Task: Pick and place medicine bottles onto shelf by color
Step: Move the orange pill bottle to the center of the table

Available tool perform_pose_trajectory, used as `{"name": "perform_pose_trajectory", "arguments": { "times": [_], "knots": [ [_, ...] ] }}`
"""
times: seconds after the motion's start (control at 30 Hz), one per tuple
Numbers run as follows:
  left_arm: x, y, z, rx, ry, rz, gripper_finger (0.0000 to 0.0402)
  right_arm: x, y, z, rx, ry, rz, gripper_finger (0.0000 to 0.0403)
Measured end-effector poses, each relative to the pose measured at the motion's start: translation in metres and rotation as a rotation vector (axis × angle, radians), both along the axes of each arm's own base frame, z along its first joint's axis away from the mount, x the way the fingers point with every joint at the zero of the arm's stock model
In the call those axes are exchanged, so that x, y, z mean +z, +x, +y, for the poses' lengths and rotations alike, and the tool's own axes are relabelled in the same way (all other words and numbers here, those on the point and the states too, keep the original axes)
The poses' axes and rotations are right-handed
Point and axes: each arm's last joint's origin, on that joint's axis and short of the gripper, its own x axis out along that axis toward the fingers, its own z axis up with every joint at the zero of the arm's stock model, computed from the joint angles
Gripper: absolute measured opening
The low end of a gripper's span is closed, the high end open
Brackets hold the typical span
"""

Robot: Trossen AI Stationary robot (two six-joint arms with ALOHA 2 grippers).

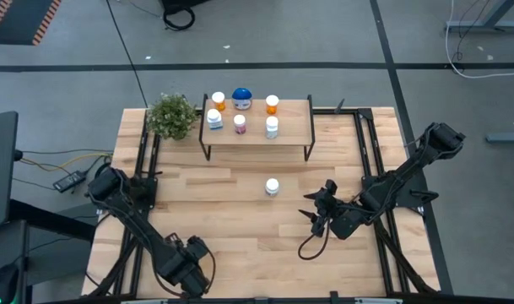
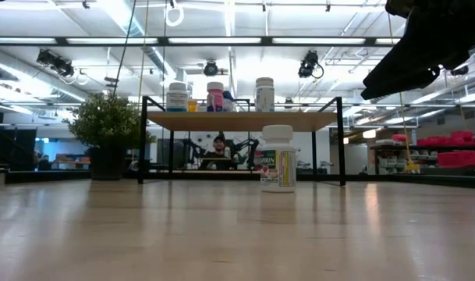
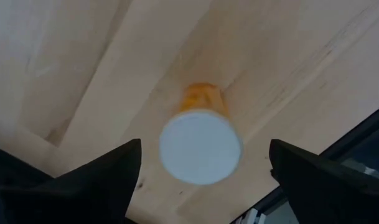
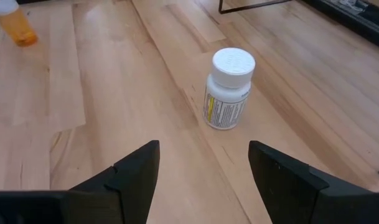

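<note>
An orange medicine bottle (image 3: 201, 146) with a white cap stands upright on the table near its near left corner. My left gripper (image 1: 189, 268) hangs over it, open and pointing down, one finger (image 3: 108, 177) on each side of the bottle without touching it. A white medicine bottle (image 1: 272, 187) stands upright mid-table in front of the shelf (image 1: 294, 135). My right gripper (image 4: 201, 180) is open, slanting down toward the white bottle (image 4: 229, 90) and short of it. Several medicine bottles stand on the shelf, among them an orange one (image 1: 219, 101), a blue-lidded one (image 1: 242, 99) and a pink one (image 1: 239, 124).
A green potted plant (image 1: 172, 115) stands at the shelf's left end. Black frame rails (image 1: 366, 152) run along the table's left and right sides. Bare wood lies between the two arms in front of the white bottle (image 2: 278, 158).
</note>
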Motion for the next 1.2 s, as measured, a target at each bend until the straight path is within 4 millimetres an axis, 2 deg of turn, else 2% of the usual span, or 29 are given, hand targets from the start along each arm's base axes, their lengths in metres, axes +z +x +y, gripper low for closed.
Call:
{"name": "perform_pose_trajectory", "arguments": {
  "times": [0.13, 0.43, 0.9, 1.2],
  "knots": [
    [-0.003, -0.004, -0.002, 0.014, 0.011, -0.006, 0.0357, 0.0, 0.0, 0.0, 0.008, 0.008, 0.006, 0.0255],
    [-0.036, -0.01, -0.002, 0.036, -0.063, -0.009, 0.0321, 0.0, 0.0, 0.0, 0.009, 0.015, 0.006, 0.0255],
    [-0.034, 0.002, 0.009, 0.026, -0.067, -0.015, 0.0282, 0.0, 0.0, 0.001, 0.011, 0.021, 0.008, 0.0255],
    [-0.034, 0.012, 0.019, 0.019, -0.084, -0.008, 0.0205, -0.001, 0.0, 0.001, 0.017, 0.026, 0.013, 0.0255]
  ]
}}
